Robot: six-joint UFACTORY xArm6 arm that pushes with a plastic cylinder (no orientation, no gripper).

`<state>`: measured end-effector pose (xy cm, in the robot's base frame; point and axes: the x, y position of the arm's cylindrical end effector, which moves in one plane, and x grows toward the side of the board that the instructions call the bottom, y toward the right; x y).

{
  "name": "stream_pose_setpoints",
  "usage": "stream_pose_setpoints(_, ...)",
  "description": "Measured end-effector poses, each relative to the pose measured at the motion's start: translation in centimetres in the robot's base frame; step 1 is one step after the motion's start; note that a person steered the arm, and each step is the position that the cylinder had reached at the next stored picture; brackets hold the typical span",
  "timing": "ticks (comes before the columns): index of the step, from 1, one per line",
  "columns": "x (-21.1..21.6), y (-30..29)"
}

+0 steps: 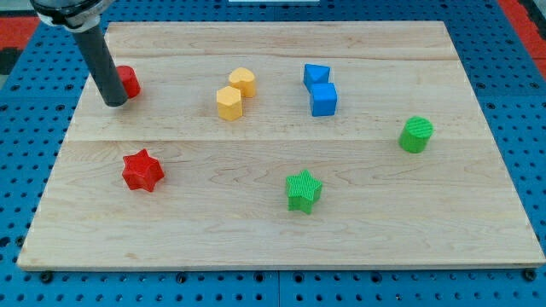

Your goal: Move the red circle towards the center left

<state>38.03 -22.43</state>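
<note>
We see my tip (pixel 114 102) touching the red circle (pixel 128 81) on its left, holding nothing, near the wooden board's (pixel 256 230) top left. Below sits the red star (pixel 142 170); the yellow blocks (pixel 229 103) lie well right.

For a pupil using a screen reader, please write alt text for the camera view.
My tip rests against the view's left side of the red circle, near the wooden board's top left. Below lies a red star; two yellow blocks and two blue blocks sit along the top, a green star and green cylinder toward the right.
</note>
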Motion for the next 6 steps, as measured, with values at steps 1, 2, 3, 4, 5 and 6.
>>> stream_pose_setpoints(1,2.9,2.9)
stream_pose_setpoints(2,-2.4,4.4)
stream_pose_setpoints(3,-7.7,2.5)
stream_pose_setpoints(4,-6.8,1.1)
stream_pose_setpoints(5,-3.8,1.1)
stream_pose_setpoints(6,-2.2,2.0)
